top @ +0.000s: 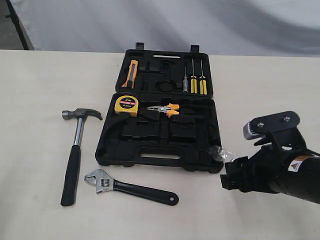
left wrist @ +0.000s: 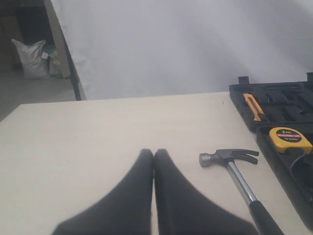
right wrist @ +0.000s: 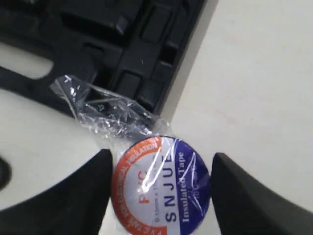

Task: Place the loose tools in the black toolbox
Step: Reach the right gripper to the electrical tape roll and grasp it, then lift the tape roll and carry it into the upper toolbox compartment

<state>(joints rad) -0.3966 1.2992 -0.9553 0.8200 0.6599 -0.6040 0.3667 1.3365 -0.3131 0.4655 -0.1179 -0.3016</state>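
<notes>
The steel claw hammer [top: 75, 150] [left wrist: 230, 159] lies on the table left of the open black toolbox [top: 150, 137] [left wrist: 274, 95] [right wrist: 122, 39]. In front of the toolbox lies the silver adjustable wrench [top: 130, 187] with its black handle. By the toolbox's front right corner, up off the table, is the small tape roll [top: 218, 153] [right wrist: 161, 191] in its clear wrapper. My right gripper [top: 226, 170] [right wrist: 162, 155] is closed on the roll and holds it between both fingers. My left gripper [left wrist: 153, 152] is shut and empty over bare table, left of the hammer head; the exterior view does not show it.
In the toolbox sit a yellow tape measure [top: 125, 105] [left wrist: 289, 138], orange-handled pliers [top: 165, 109], an orange utility knife [top: 131, 73] [left wrist: 253, 106] and yellow-handled screwdrivers [top: 198, 82]. The beige table [top: 40, 90] runs back to a white backdrop.
</notes>
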